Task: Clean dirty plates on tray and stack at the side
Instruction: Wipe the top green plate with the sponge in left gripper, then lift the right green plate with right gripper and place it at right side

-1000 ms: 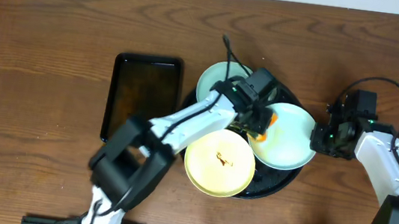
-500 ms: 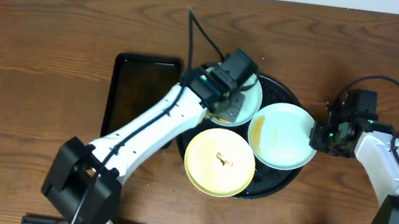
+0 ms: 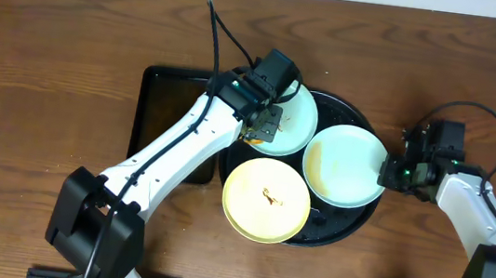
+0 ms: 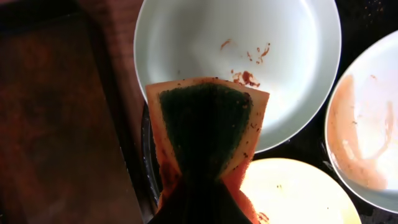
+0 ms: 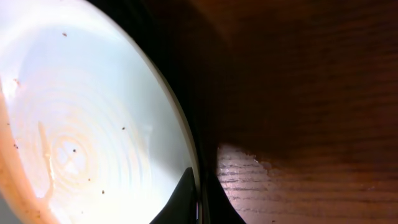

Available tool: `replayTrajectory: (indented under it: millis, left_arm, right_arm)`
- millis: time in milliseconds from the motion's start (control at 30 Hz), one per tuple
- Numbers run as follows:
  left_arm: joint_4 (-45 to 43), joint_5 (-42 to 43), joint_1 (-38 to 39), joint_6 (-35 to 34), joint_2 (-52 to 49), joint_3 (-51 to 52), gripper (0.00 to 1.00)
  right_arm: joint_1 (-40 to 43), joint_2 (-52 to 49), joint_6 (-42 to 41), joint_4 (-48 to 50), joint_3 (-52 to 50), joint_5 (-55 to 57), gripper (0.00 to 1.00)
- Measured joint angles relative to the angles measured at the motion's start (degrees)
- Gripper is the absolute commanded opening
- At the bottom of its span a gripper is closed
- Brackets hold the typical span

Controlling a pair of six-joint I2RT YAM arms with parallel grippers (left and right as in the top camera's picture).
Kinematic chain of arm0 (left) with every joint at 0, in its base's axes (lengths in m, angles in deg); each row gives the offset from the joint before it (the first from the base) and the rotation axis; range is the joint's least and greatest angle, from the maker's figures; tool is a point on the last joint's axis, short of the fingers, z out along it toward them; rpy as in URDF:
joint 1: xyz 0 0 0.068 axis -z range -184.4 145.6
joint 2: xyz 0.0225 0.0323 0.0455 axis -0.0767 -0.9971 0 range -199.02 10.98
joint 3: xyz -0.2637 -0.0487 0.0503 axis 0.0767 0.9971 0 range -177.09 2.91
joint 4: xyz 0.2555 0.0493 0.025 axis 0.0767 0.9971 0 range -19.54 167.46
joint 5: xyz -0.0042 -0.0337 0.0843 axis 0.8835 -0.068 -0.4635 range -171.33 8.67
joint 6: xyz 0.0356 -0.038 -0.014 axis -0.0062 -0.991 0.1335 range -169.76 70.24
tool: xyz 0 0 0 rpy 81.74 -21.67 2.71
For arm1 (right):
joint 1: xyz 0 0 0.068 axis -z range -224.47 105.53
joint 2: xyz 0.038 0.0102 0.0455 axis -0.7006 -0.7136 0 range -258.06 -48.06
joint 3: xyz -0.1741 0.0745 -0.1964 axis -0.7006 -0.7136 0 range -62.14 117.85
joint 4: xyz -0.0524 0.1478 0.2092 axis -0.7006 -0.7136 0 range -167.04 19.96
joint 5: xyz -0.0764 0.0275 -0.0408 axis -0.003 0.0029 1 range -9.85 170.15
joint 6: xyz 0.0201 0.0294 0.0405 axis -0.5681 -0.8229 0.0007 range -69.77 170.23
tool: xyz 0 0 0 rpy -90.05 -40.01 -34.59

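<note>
plates (image 3: 266, 199): three, all lying flat on the round black tray (image 3: 343, 225), none stacked. the tray sits on the wood-grain tabletop (image 3: 51, 60), right of centre and closer to the near edge than to the far edge.

far mint plate (image 3: 299, 117): at the tray's far-left part. reddish-brown specks show on its inner face in the left wrist view.
right mint plate (image 3: 343, 166): at the tray's right part, an orange-brown smear along its left inner side. its rim overhangs the tray rim toward the right edge.
yellow plate (image 3: 267, 216): at the tray's near part, one small brown mark near its middle. its rim just overlaps the right mint plate's.

left gripper (image 3: 264, 122): over the left rim of the far mint plate, fingers pinched on a sponge (image 4: 208, 118), orange with a dark green scouring face. the sponge's free end lies over that plate's rim; we cannot tell if it presses the surface.

right gripper (image 5: 200, 199): at the right rim of the right mint plate, fingers closed with the rim between them, one tip inside the plate and one outside.

rectangular black tray (image 3: 162, 111): just left of the round one, the left arm crossing its near-left corner.
</note>
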Motion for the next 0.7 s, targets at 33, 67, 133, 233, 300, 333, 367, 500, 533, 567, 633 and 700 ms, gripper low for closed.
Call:
replayTrajectory:
  millis: [33,67,133,233,300,333,367,500,533,567,633,700]
  left_arm:
    - [0.0,0.0,0.0,0.0,0.0,0.0,0.08]
    - [0.0,0.0,0.0,0.0,0.0,0.0,0.08]
    - [0.0,0.0,0.0,0.0,0.0,0.0,0.08]
    - [0.0,0.0,0.0,0.0,0.0,0.0,0.08]
    - [0.0,0.0,0.0,0.0,0.0,0.0,0.08]
    - [0.1,0.0,0.0,0.0,0.0,0.0,0.08]
    - [0.1,0.0,0.0,0.0,0.0,0.0,0.08]
    - [0.4,0.0,0.0,0.0,0.0,0.0,0.08]
    - [0.6,0.0,0.0,0.0,0.0,0.0,0.08]
    - [0.7,0.0,0.0,0.0,0.0,0.0,0.09]
    - [0.9,0.0,0.0,0.0,0.0,0.0,0.09]
    - [1.0,0.0,0.0,0.0,0.0,0.0,0.09]
  right_arm:
    - [0.0,0.0,0.0,-0.1,0.0,0.0,0.01]
    - [0.0,0.1,0.0,-0.1,0.0,0.0,0.01]
    - [0.0,0.3,-0.1,-1.4,0.2,0.0,0.01]
    - [0.0,0.8,-0.2,-2.7,0.6,0.3,0.01]
    - [0.0,1.7,-0.2,-3.1,0.8,0.9,0.01]
    - [0.0,2.7,-0.2,-3.1,1.1,1.4,0.01]
    - [0.0,3.3,-0.2,-3.1,1.3,1.6,0.01]
    - [0.0,8.8,0.5,-3.0,2.8,4.4,0.01]
    - [0.0,10.3,0.9,-3.0,3.1,5.1,0.01]
    - [0.0,12.1,1.4,-3.1,3.4,6.1,0.01]
    - [-0.2,14.3,1.9,-3.4,3.5,8.3,0.01]
    - [-1.0,16.2,2.2,-4.0,3.5,12.1,0.01]
